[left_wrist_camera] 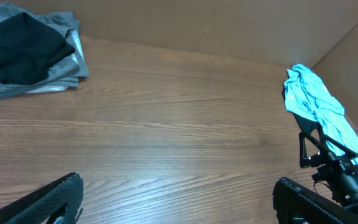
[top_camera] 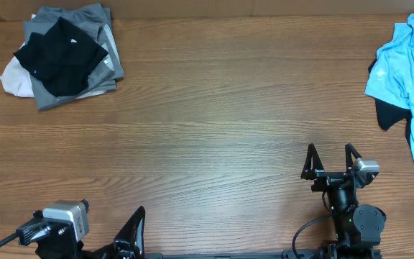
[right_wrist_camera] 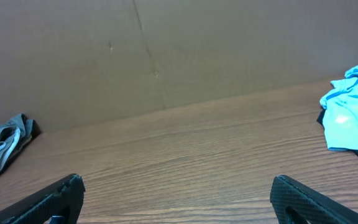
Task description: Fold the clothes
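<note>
Left gripper [left_wrist_camera: 179, 190] & right gripper [top_camera: 329, 155] hung empty, jaws apart, at table front. Folded black, grey & white garment stack [top_camera: 63, 57] lay far-left. Crumpled light-blue fabric shirt [top_camera: 408, 72], far-right, prob. next: needs a long reach w/ right arm.

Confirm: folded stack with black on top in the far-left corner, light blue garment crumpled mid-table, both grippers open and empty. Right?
No. The overhead view shows the light blue garment at the right edge of the table, not mid-table. The rest holds.
</note>
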### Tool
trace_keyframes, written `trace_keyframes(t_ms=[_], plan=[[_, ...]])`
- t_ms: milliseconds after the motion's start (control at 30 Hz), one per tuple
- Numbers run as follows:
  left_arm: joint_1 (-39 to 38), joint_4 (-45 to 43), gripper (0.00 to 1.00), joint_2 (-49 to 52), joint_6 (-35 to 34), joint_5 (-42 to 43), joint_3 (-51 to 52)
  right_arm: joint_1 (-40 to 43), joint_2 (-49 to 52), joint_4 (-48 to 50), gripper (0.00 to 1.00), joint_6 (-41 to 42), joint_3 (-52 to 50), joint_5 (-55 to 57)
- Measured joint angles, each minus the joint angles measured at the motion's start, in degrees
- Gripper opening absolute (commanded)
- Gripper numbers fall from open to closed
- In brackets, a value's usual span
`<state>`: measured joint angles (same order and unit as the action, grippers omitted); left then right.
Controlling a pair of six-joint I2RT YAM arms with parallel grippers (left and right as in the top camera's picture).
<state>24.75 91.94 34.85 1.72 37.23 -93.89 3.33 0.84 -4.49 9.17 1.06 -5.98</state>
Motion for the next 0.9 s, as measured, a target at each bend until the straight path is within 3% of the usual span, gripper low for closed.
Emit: trace_keyframes(t_ms=[367, 567, 700, 900], plan=[[-1.3, 1.1, 1.00, 0.0, -0.1, -0.5, 0.0, 0.0, 0.0, 0.0, 1.00, 0.0, 0.0, 0.0], [-6.4, -0.4, 1.00, -0.2, -5.5, -4.9, 1.9, 0.0, 0.0, 0.0, 1.00, 0.0, 0.0, 0.0], [-11.3, -8.8, 1.00, -3.0, -10.3, -9.7, 8.9, 0.0, 0.0, 0.0, 1.00, 0.0, 0.0, 0.0], [-17.9, -28.6, 1.00, -15.7, -15.4, -13.6, 26.9, 0.0, 0.0, 0.0, 1.00, 0.0, 0.0, 0.0]])
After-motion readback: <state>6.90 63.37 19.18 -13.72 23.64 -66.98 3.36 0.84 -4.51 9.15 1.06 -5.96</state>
